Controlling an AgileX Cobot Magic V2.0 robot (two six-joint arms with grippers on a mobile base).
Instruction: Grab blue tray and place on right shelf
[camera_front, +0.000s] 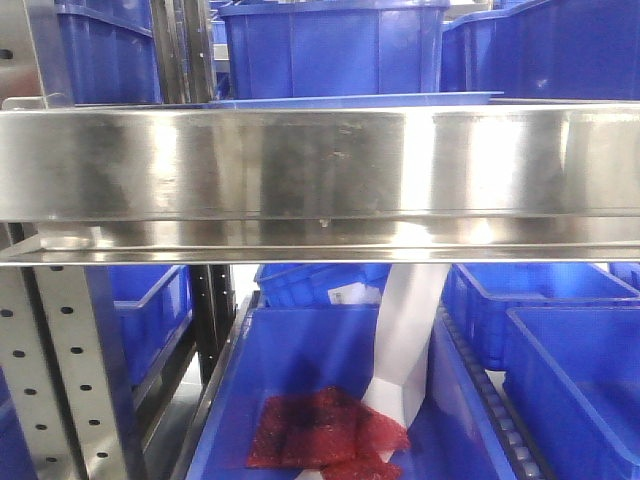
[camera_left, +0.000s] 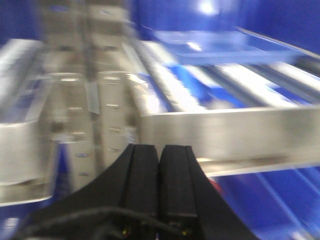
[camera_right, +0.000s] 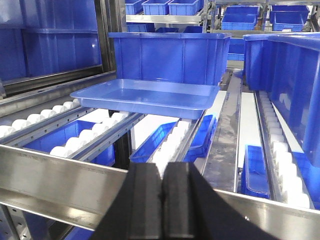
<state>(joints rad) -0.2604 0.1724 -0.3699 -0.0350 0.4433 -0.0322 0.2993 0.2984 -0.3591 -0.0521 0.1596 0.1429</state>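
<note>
The blue tray lies flat on the shelf's white rollers, just in front of a deep blue bin. Both the left hand and the right hand are pressed together, empty, well apart from the tray and near the steel front lip.

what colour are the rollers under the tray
White rollers beneath the blue tray, clearest in the right wrist view.

Deep blue bins fill the racks all around, stacked in rows into the upper background. White roller tracks slope across the lower left between steel rails. Grey uprights with punched holes stand at the lower left of the front view. Below, an open bin holds a red mesh bag beside white paper. Bright light glares off the metal.
</note>
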